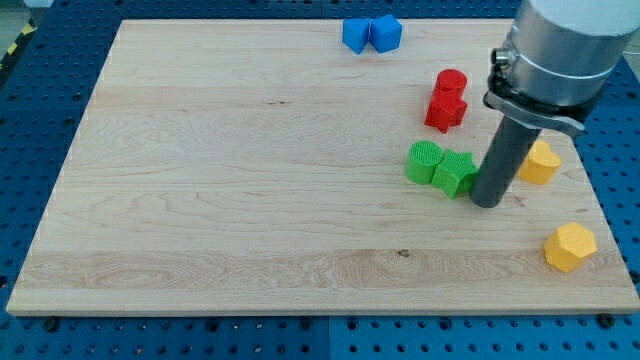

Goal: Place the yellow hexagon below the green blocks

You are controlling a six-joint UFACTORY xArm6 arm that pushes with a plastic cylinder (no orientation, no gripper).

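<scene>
One dark rod, no jaws to clench or release — nothing grasped, tip [486, 203] resting on the table [230, 190] just at the view's right of the green blocks. Touching or nearly touching the nearer green block [455, 172], shape hard to tell; second green block [425, 161], rounded and ribbed, pressed against that one on the view's left. Just right of the rod, partly hidden behind it, a yellow block [541, 162]. Lower, near the table's bottom-right corner and well apart from the greens, the yellow hexagon [570, 247]. Above the greens, two red blocks [447, 101] stacked close. Far up at the top edge, two blue blocks [371, 34] side by side.
</scene>
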